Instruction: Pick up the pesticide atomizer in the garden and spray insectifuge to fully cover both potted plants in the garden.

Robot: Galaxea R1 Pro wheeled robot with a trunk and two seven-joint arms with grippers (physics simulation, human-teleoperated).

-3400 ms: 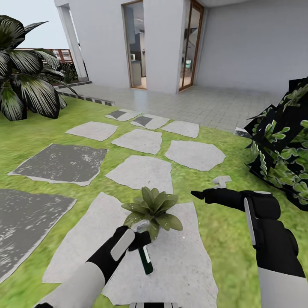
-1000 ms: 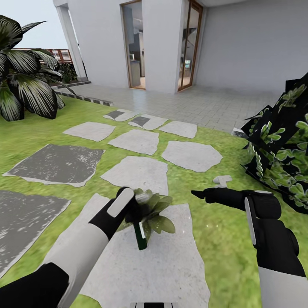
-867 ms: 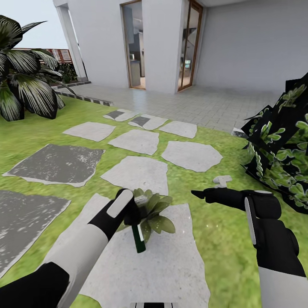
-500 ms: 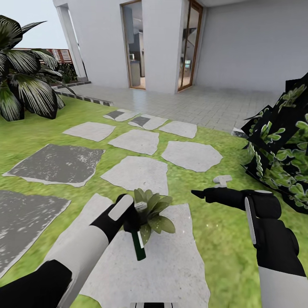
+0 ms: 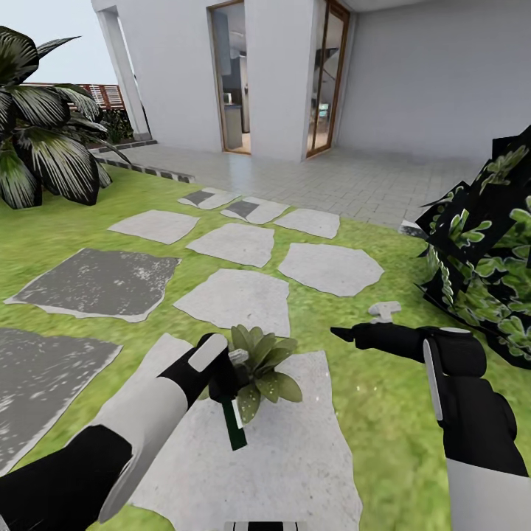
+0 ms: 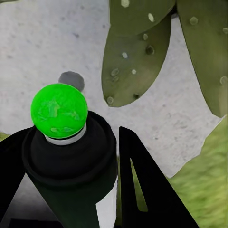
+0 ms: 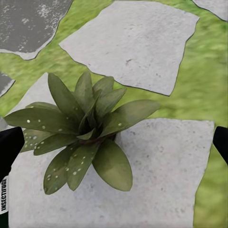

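Note:
One potted plant (image 5: 267,363), a low rosette of speckled green leaves, sits on a large pale stepping stone (image 5: 295,457). My left gripper (image 5: 230,363) is shut on the pesticide atomizer (image 5: 235,426) at the plant's left edge, and the dark-green bottle hangs down from it. In the left wrist view the atomizer (image 6: 66,142) shows a bright green tip, with a speckled leaf (image 6: 135,57) just beyond it. My right gripper (image 5: 341,333) is open to the plant's right, and its fingers (image 7: 10,147) frame the potted plant (image 7: 88,133). The other potted plant is out of view.
A big dark palm-like plant (image 5: 40,147) stands at the far left, and a dense dark bush (image 5: 490,251) is close on the right. Grey stepping stones (image 5: 236,299) lead over the lawn to a tiled terrace and house doors (image 5: 236,81). A small white part of my right gripper shows against the grass.
Since the oldest frame the view has shifted. My left gripper rose to the plant's left edge with the atomizer, then drew back slightly in the last second. The right arm stayed still.

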